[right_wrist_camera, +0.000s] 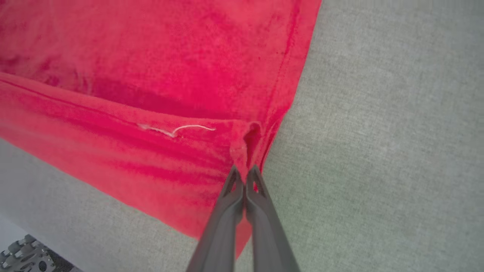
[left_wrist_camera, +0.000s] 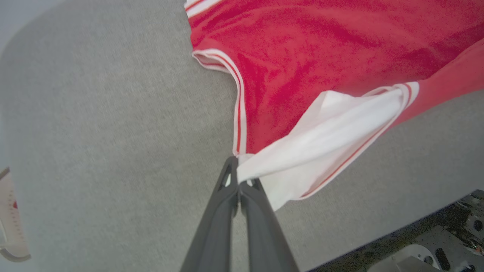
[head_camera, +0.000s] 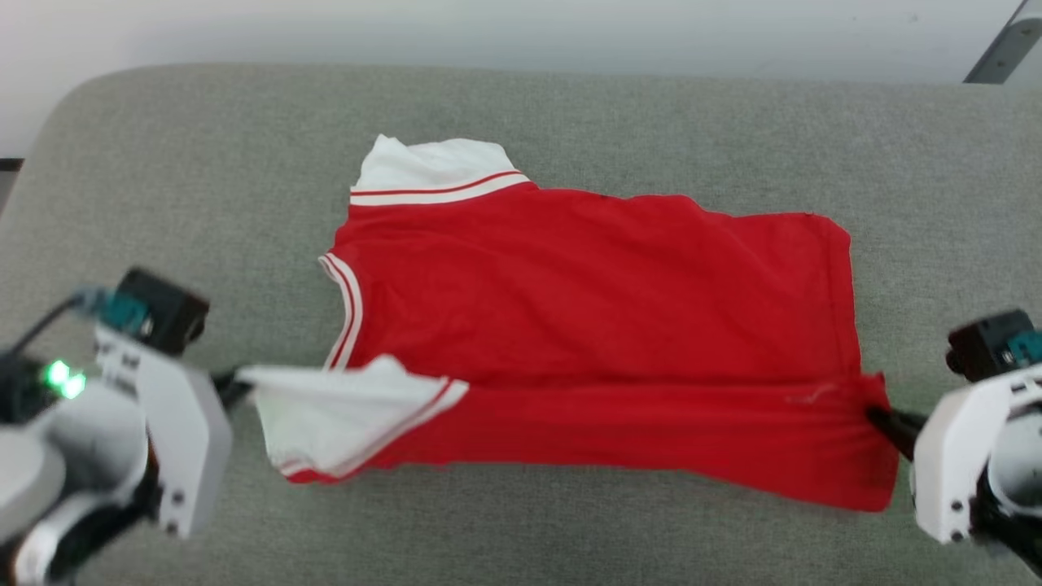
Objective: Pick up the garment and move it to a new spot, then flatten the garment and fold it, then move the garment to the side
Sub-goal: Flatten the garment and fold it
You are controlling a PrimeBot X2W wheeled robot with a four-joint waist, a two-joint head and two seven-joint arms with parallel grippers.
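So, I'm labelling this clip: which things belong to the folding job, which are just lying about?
Job: red cloth jersey with white sleeves; left gripper, right gripper, both shut on it.
Lying about: grey fabric surface; beige rimmed object.

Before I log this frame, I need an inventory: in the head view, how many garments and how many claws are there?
garment: 1
claws, the left claw and the right claw, each shut on the garment: 2
Total: 3
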